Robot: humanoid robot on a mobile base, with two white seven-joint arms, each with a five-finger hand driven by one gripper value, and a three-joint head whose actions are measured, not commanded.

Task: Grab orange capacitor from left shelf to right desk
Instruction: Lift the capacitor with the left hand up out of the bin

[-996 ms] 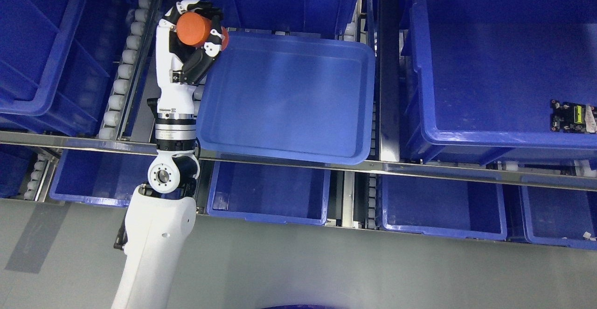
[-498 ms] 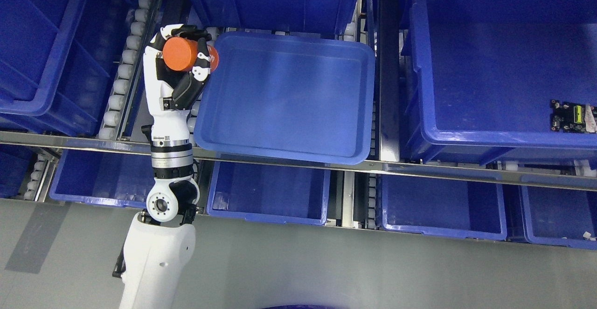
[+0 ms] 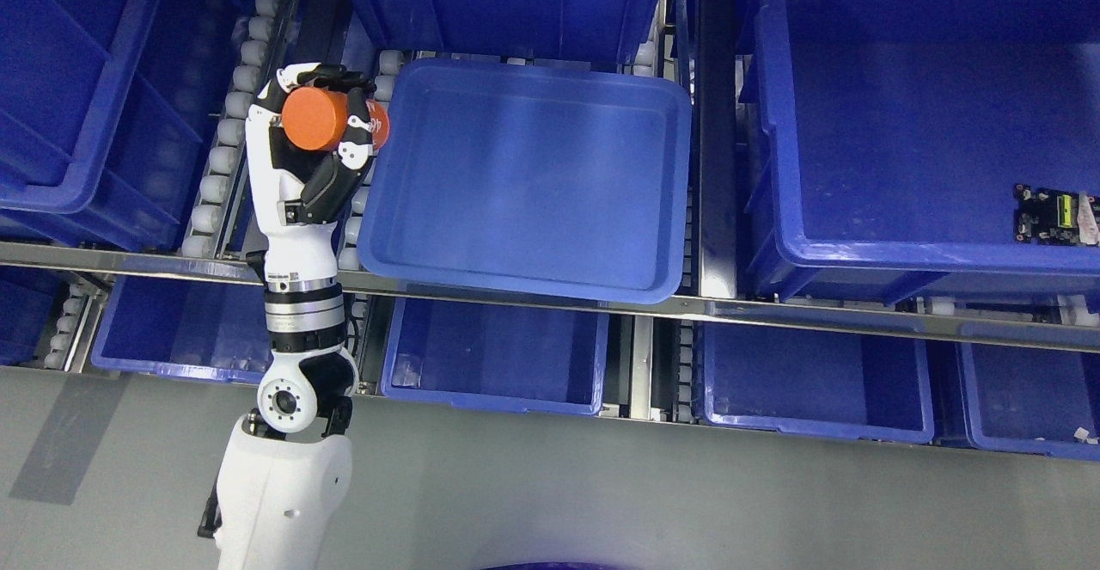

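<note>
Left hand (image 3: 314,136) has its fingers wrapped round the orange capacitor (image 3: 322,119), held just left of the blue tray (image 3: 524,278) on the shelf. Cylinder axis lies roughly sideways. Destination desk lies rightward, unseen.

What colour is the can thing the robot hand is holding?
Orange capacitor, gripped in the left hand; only the head view shows it.
</note>
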